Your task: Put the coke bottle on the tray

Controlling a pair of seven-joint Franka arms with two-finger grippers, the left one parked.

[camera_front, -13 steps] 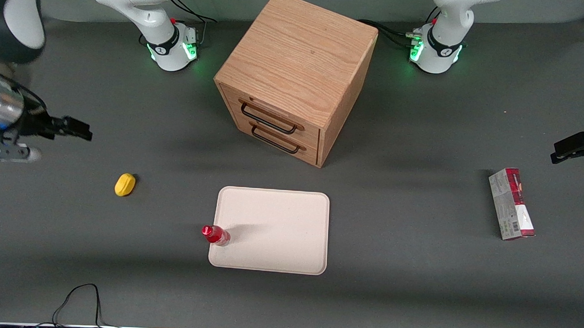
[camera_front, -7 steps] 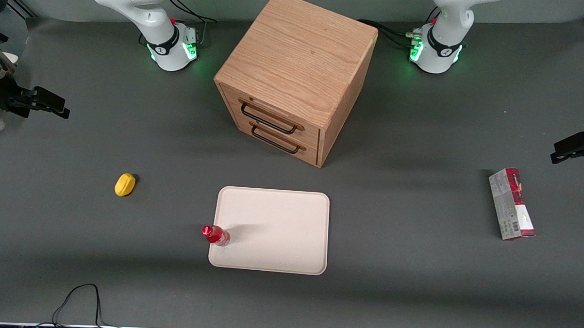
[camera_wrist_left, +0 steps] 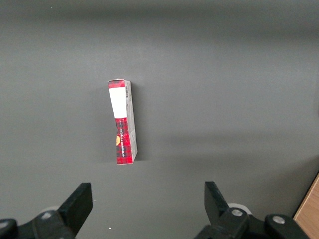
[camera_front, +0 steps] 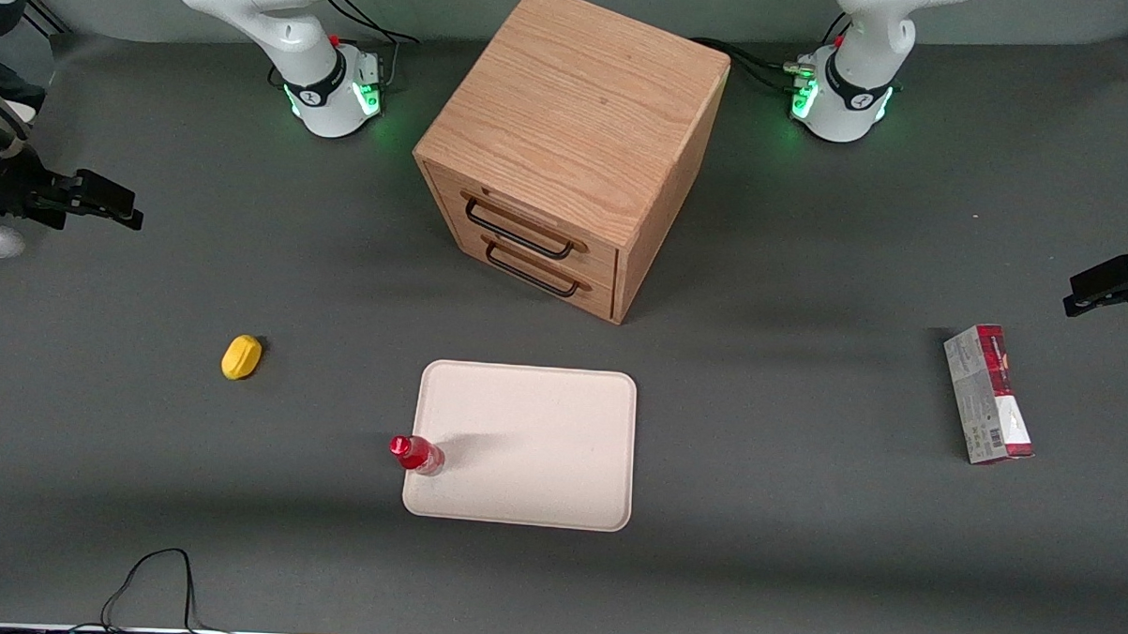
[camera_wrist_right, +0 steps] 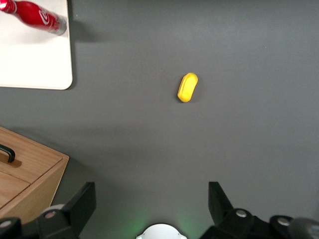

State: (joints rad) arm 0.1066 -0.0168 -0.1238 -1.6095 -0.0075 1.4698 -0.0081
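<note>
- Surface: dark grey matte table (camera_front: 801, 513), a black cable (camera_front: 147, 579) looping at the edge nearest the front camera
- My gripper (camera_wrist_right: 152, 206): high over the working arm's end of the table, fingers (camera_wrist_right: 79, 204) spread wide, holding nothing
- Coke bottle (camera_front: 416, 454): upright on the tray (camera_front: 531, 447), at the rim toward my end
- Yellow lump (camera_front: 241, 356): on the table between my gripper and the tray
- Wooden drawer cabinet (camera_front: 570, 148): mid-table, two drawers with black handles, both closed
- Red-and-grey carton (camera_front: 987, 395): lying flat toward the parked arm's end
</note>
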